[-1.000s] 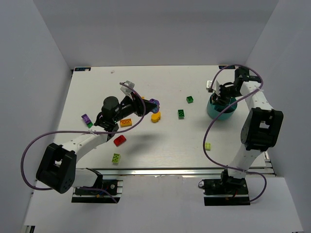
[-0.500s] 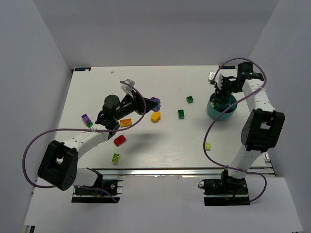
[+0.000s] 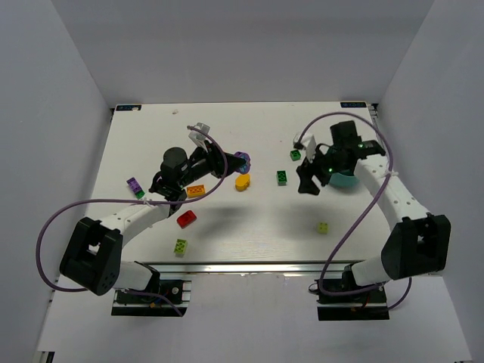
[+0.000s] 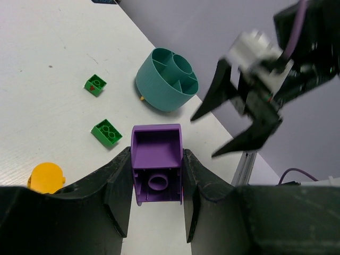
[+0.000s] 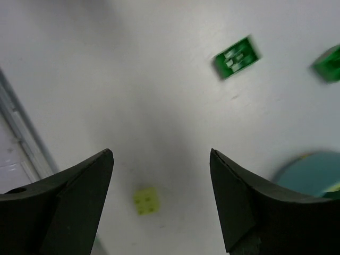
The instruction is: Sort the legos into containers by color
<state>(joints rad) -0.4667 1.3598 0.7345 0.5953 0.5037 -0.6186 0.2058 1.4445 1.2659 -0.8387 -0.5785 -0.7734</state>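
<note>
My left gripper (image 3: 234,162) (image 4: 156,159) is shut on a purple brick (image 3: 243,159) (image 4: 155,142) and holds it above the table's middle. My right gripper (image 3: 305,174) (image 5: 160,155) is open and empty, hanging over the table just left of the teal bowl (image 3: 349,180) (image 4: 166,79) (image 5: 312,173). Two green bricks (image 3: 281,177) (image 3: 295,155) lie near it. A lime brick (image 3: 323,227) (image 5: 145,201) lies below it. An orange-yellow oval (image 3: 242,182) (image 4: 46,177), an orange brick (image 3: 196,190), a red brick (image 3: 186,218) and another lime brick (image 3: 181,245) lie under the left arm.
A small purple brick (image 3: 134,183) and a green brick (image 3: 140,194) lie at the far left. White walls close in the table on three sides. The bowl has inner compartments and is partly hidden by my right arm.
My right arm has swung away from above the bowl, left and toward the table's middle, with its jaws open. My left gripper has stayed almost still with the purple brick.
</note>
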